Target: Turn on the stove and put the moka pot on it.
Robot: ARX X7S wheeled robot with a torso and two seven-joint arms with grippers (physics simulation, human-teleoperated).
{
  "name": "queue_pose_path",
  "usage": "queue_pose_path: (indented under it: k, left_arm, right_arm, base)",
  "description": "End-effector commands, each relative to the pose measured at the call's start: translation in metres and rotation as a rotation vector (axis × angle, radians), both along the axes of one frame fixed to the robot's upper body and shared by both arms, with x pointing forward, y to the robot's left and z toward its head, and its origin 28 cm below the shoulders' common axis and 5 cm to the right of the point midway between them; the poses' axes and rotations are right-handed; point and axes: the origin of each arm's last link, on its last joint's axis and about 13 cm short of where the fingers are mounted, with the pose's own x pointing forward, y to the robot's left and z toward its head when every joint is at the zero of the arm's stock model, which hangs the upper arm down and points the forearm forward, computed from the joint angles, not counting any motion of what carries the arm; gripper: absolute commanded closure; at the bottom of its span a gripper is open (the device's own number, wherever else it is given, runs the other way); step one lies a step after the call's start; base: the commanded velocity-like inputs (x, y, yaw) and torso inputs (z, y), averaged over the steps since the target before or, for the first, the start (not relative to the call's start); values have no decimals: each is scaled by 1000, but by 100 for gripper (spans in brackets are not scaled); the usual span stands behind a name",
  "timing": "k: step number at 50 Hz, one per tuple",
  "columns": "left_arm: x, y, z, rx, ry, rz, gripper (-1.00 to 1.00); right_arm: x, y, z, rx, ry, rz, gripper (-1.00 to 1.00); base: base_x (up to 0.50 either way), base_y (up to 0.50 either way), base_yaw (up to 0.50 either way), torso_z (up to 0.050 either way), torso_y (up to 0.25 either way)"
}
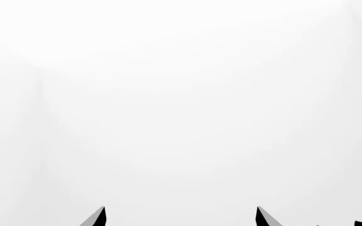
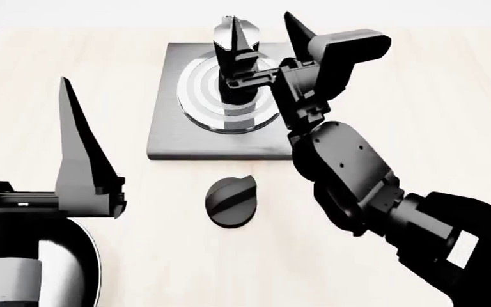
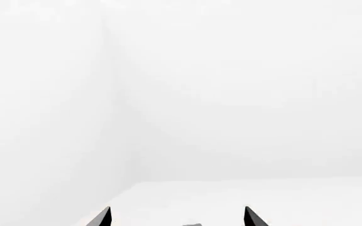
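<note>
On flat grey metal stove slab [image 2: 171,137], centred on rings: small black-silver faceted moka pot [image 2: 238,109]. R gripper [image 2: 261,35] spread wide above it, holding nothing. Prob rigid, top-heavy, slick; grab at narrow waist. L gripper [image 2: 71,121]: open, holding nothing.

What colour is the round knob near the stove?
Black knob; the head view shows it best.

arms: glossy black, blocky segments | hands: tapered black-grey fingers [image 2: 82,147] | white label patches
</note>
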Motion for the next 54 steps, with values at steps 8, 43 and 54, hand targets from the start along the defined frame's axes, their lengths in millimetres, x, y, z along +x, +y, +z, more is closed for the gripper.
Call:
queue_pose_path:
  k: [8,43,54]
  left_arm:
    - [1,7,66,38,-148,55,-100]
    - [-13,-9,93,155,-216,-61,-100]
    - [-22,-7,89,204,-228,-25,-100]
  right_arm:
    - [-60,-17,102,123,-265,-254,-100]
    - [-190,-104,112,173,-524,-644,-100]
    - [-215,-118,89,139,-538,-670,-100]
  base:
    - [0,0,0,0,0]
    - [0,0,0,0,0]
    - [0,0,0,0,0]
